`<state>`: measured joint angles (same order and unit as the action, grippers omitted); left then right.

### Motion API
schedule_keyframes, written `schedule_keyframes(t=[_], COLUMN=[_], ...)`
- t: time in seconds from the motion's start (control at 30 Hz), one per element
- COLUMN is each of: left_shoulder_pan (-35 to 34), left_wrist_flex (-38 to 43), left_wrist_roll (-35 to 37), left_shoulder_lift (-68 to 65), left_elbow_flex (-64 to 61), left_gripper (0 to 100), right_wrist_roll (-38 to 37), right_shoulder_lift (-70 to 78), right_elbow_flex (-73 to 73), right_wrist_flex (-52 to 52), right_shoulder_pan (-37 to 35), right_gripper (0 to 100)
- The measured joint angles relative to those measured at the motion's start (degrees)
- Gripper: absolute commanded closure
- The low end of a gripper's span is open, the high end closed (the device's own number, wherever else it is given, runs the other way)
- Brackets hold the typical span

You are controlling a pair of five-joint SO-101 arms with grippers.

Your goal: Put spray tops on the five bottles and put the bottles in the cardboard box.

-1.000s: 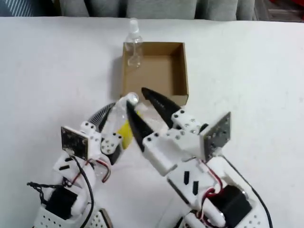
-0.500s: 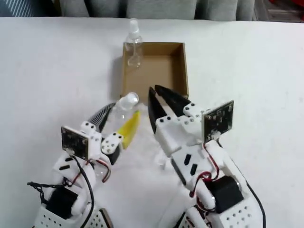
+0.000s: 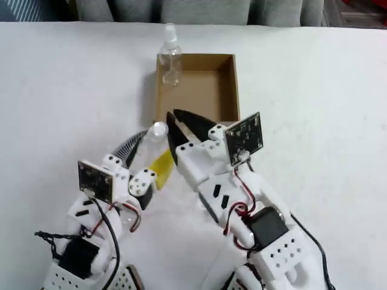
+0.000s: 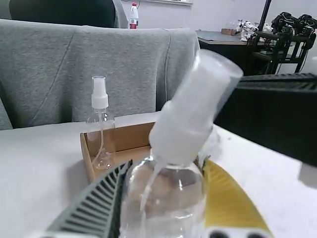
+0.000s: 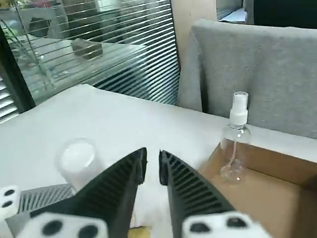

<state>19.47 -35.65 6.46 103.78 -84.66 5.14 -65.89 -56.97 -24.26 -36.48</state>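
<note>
The white tabletop (image 3: 314, 78) fills our high view, and both arms sit at its near edge, side by side. The right arm (image 3: 266, 229) is angled in toward the middle, and the left arm (image 3: 84, 241) sits lower beside it.

Beyond them lies the cardboard box (image 3: 231, 90), open at the top. 1 clear bottle (image 3: 171, 60) stands upright in the box's far corner on the left arm's side, already wearing its spray head.

Now the tools. The left tool (image 4: 166, 168) has a grip on a 2nd clear bottle (image 4: 163, 203), with a grey ribbed finger on one side and a yellow finger on the other. This held bottle tilts, its neck pointing toward the box's near corner, and it is outside the box.

The right tool (image 5: 152, 161) is narrow, its 2 black fingers all but together with nothing between them. Its tips sit just beside the top of the held bottle, though we cannot tell whether they touch.

Smallest of all is the frosted spray top (image 4: 195, 114), seated on the held bottle's neck and leaning with it.
</note>
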Motion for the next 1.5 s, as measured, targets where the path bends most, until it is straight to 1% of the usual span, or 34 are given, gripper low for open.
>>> schedule_keyframes(t=[0.1, 0.17, 0.3, 0.43, 0.57, 0.87, 1.07, 1.13, 1.23, 1.4, 1.5], left_shoulder_pan=[0.0, 0.0, 0.0, 0.0, 0.0, 0.0, -0.09, -1.14, -2.9, -5.8, -7.12], left_wrist_flex=[0.0, 0.0, 0.0, 0.0, 0.44, 15.12, 23.21, 25.85, 28.31, 28.66, 28.75], left_wrist_roll=[0.0, 0.0, 0.0, 0.0, 0.0, 0.0, 0.0, 0.0, 0.53, 7.38, 10.02], left_shoulder_lift=[0.0, 0.0, 0.0, 0.0, 0.0, 0.0, 0.0, -0.7, -8.7, -27.25, -38.15], left_elbow_flex=[0.0, 0.0, 0.0, 0.0, 0.0, -2.55, -2.55, -2.46, 0.53, 13.45, 20.92], left_gripper=[98, 98, 98, 98, 98, 98, 98, 98, 98, 98, 98], right_wrist_roll=[0.0, 0.0, 0.0, 0.0, 0.0, 0.0, 0.0, 0.0, 0.0, 0.0, 0.0], right_shoulder_lift=[0.0, 0.0, 0.0, 0.0, -0.09, -0.09, -0.09, -0.09, -0.09, -0.09, -0.09], right_elbow_flex=[0.0, 0.0, 0.0, -0.26, -5.1, -17.32, -23.65, -25.05, -28.31, -34.02, -35.87], right_wrist_flex=[0.0, 0.0, -1.67, -8.97, -13.19, -13.27, -13.27, -12.4, -8.79, -1.85, 0.26], right_shoulder_pan=[0.26, 2.2, 8.35, 16.35, 21.45, 32.26, 38.15, 40.53, 43.34, 44.22, 44.4], right_gripper=[98.4, 98.4, 98.4, 98.4, 98.4, 98.4, 98.4, 98.4, 98.4, 98.4, 98.4])
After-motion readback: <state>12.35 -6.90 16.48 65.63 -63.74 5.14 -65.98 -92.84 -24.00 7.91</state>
